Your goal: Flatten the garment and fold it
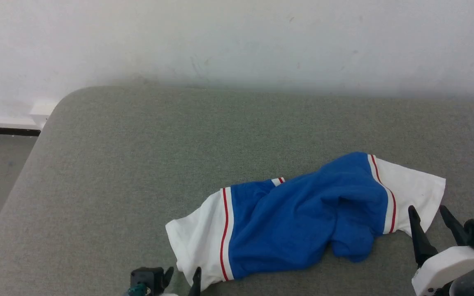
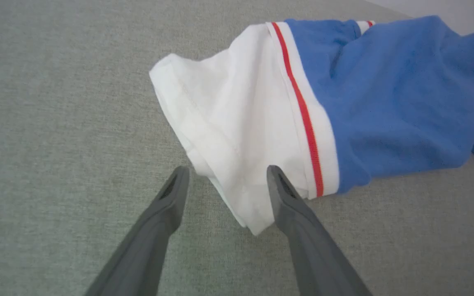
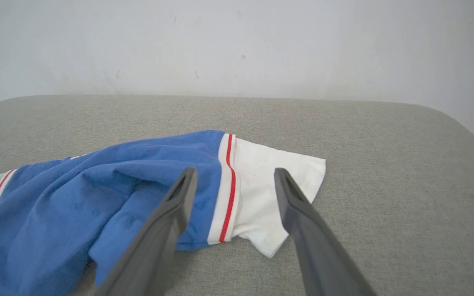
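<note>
- The jersey (image 1: 303, 213) is pictured bunched on the near right part of a grey cushion (image 1: 117, 164). Its blue body is rucked into folds, and one lump sags toward the near edge.
- Its long axis is laid sleeve to sleeve across the robot's front. It is tilted so that the left sleeve (image 1: 198, 238) sits nearer the robot and the right sleeve (image 1: 416, 189) farther back.
- The left end effector (image 2: 226, 170) is shown with its jaws spread wide and nothing grasped. In the left wrist view the near corner of the left sleeve is framed between the two fingers (image 2: 290, 205), one of which crosses the hem. Whether cloth is touched cannot be told.
- The right end effector (image 3: 236, 170) is likewise spread and empty. It is poised at the near side of the right sleeve, whose red stripe (image 3: 228, 189) is seen between the fingers in the right wrist view.
- Flattening is judged barely begun, and no fold has been made.
- Each arm is placed nearest its own sleeve. The coming move is therefore expected to turn on both sleeves being gripped and drawn apart along that slanted axis, with the left arm judged closer to a grip.
- A pinch that takes only one layer of cloth is judged the likeliest fault.
</note>
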{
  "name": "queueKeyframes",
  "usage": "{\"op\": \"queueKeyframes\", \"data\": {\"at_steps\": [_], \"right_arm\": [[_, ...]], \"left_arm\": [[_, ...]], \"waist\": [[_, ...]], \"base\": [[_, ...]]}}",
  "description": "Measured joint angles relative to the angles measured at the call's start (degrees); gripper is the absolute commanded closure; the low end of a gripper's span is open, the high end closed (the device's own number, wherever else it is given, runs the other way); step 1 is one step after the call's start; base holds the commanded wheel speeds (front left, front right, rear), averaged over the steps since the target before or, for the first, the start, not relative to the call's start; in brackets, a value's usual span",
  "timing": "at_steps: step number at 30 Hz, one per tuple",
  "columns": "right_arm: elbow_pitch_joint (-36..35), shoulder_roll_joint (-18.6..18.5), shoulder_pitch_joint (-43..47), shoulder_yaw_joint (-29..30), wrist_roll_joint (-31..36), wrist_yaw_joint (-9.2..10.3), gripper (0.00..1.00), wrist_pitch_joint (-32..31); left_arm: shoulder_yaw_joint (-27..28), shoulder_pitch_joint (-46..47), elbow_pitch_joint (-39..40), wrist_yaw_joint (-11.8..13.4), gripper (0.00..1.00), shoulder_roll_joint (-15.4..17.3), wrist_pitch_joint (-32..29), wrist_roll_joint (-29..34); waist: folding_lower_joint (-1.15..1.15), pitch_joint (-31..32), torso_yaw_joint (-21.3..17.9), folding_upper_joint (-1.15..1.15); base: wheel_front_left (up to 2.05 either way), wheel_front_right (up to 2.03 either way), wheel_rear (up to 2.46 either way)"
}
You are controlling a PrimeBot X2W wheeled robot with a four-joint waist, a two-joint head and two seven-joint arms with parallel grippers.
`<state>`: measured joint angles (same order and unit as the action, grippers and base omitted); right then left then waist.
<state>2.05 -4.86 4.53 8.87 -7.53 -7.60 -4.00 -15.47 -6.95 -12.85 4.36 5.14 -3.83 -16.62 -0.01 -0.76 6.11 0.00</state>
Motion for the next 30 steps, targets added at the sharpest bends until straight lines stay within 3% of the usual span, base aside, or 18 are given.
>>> {"op": "queueKeyframes", "data": {"at_steps": [6,13,16,28,29,30], "right_arm": [[-0.6,0.2,0.3,0.3,0.0,0.00,0.00,0.0],[-1.9,-0.2,-0.4,-0.1,0.0,0.00,0.00,-0.5],[-2.6,-0.3,-1.1,-0.1,-0.1,0.00,0.00,-0.6],[-3.1,-0.5,-2.2,0.1,-0.1,0.00,0.00,-1.0],[-3.1,-0.5,-2.2,0.2,-0.1,0.00,0.00,-1.0],[-3.1,-0.6,-2.2,0.3,-0.1,0.00,0.00,-1.0]], "left_arm": [[2.4,2.2,5.2,-0.4,0.00,3.2,1.4,-0.2],[1.4,10.2,3.3,-5.8,0.00,10.4,-10.9,-0.2],[0.3,13.4,1.2,-8.1,0.00,11.6,-15.2,-1.1],[-3.1,21.3,-6.1,-10.3,0.00,14.8,-23.4,-1.5],[-3.5,21.8,-6.1,-10.5,0.29,15.1,-24.2,-2.0],[-3.9,22.2,-6.1,-10.8,0.89,15.3,-24.7,-2.4]], "waist": [[0.00,-0.4,0.0,0.00],[0.01,-2.8,-1.2,0.00],[0.02,-4.2,-2.0,0.00],[0.01,-9.2,-4.8,0.00],[0.00,-9.5,-4.9,0.00],[0.00,-9.7,-5.0,0.00]], "base": [[0.00,0.00,0.00],[0.00,0.00,0.00],[0.00,0.00,0.00],[0.00,0.00,0.00],[0.00,0.00,0.00],[0.00,0.00,0.00]]}}
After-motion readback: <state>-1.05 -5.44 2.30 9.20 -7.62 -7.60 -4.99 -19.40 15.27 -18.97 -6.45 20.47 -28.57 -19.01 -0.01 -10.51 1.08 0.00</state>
